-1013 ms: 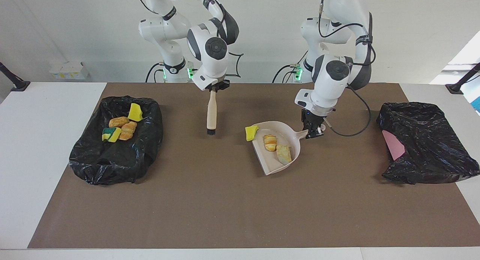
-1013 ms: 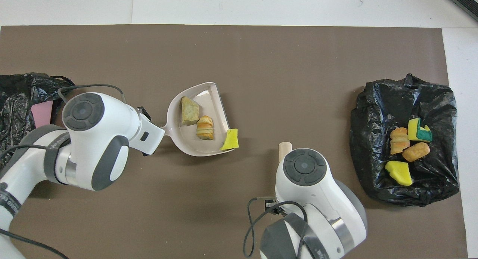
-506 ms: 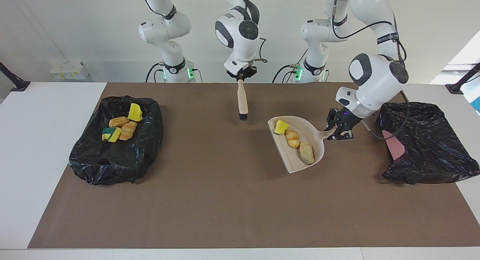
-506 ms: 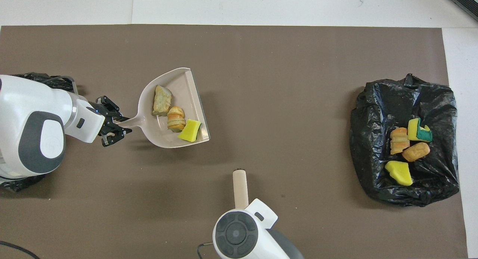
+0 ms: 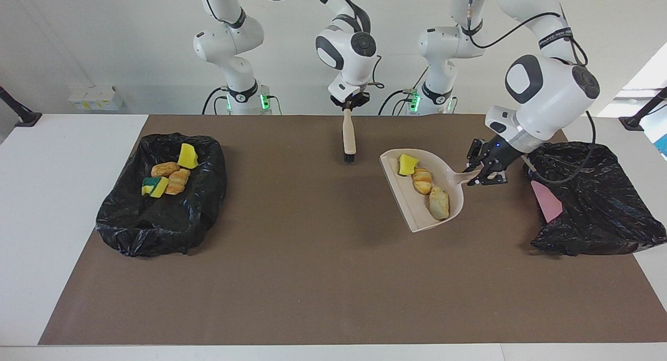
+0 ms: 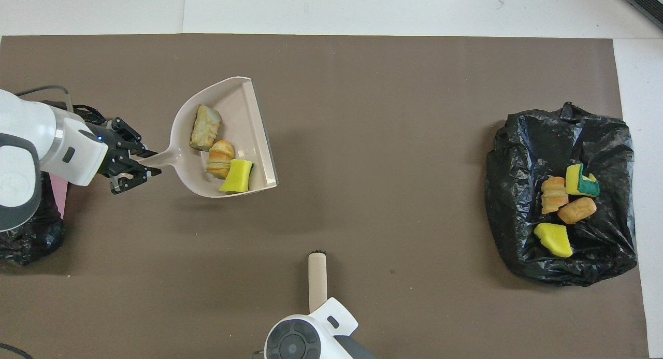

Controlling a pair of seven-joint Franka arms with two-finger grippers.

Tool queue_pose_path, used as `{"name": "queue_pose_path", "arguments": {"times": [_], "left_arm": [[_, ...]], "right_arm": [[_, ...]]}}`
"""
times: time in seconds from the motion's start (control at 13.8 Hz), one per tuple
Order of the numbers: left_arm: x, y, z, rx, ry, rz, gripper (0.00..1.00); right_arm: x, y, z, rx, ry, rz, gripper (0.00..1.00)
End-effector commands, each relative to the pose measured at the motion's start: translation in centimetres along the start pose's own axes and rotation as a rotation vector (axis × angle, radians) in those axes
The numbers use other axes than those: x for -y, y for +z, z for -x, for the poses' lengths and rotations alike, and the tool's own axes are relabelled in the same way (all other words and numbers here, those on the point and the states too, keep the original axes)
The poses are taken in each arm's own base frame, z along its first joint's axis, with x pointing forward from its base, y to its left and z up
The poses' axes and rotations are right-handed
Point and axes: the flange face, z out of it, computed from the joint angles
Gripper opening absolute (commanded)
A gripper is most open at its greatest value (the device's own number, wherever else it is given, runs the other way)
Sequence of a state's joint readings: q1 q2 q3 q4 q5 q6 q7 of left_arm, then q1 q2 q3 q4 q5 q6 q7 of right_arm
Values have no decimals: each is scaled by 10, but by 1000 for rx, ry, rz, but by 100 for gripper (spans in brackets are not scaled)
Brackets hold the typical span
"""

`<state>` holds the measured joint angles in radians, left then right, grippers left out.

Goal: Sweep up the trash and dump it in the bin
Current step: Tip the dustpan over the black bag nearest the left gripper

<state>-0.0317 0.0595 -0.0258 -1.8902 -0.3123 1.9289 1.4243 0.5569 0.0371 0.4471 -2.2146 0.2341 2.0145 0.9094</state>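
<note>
trash sits in two places: three pieces ride in the beige dustpan (image 5: pixel 423 190), a yellow sponge chunk (image 5: pixel 408 164), a croissant-like lump (image 5: pixel 422 180) and a paler bread lump (image 5: pixel 439 202), in a row along the pan; four more pieces (image 5: pixel 169 174) lie in the black bag (image 5: pixel 161 194) at the right arm's end of the table

left gripper (image 5: pixel 482 169) is clamped on the dustpan's handle and holds the pan in the air over the brown mat (image 5: pixel 312 277), just beside the other black bag (image 5: pixel 594 199) at the left arm's end; a flat pink sheet (image 5: pixel 547 200) lies on that bag's edge

right gripper (image 5: pixel 350 107) is closed on the top of the brush (image 5: pixel 348 138), which hangs upright with its bristles down, over the mat's edge nearest the robots and beside the raised pan, well apart from the bag with the four pieces
</note>
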Motion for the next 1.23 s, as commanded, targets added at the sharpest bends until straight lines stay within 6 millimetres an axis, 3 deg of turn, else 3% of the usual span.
{"name": "queue_pose_path", "arguments": {"times": [0.0, 0.14, 0.51, 0.58, 0.72, 0.94, 1.16], "left_arm": [[13, -40, 26, 73, 10, -12, 0], [27, -55, 60, 101, 44, -19, 0], [46, -98, 168, 217, 129, -52, 0], [47, -106, 190, 241, 147, -44, 0], [53, -128, 238, 289, 191, -25, 0], [63, -162, 294, 412, 266, -31, 0], [72, -183, 317, 572, 307, -51, 0]], "right_arm": [[4, 6, 0, -6, 29, -40, 0], [3, 10, -2, -26, -29, -57, 0], [-6, 20, -1, 6, -79, -64, 0], [-6, 21, -3, 11, -73, -66, 5], [-6, 20, -6, 17, -57, -67, 45], [-5, 14, -9, 9, -53, -76, 63], [-14, -23, -21, -36, -34, -105, 77]]}}
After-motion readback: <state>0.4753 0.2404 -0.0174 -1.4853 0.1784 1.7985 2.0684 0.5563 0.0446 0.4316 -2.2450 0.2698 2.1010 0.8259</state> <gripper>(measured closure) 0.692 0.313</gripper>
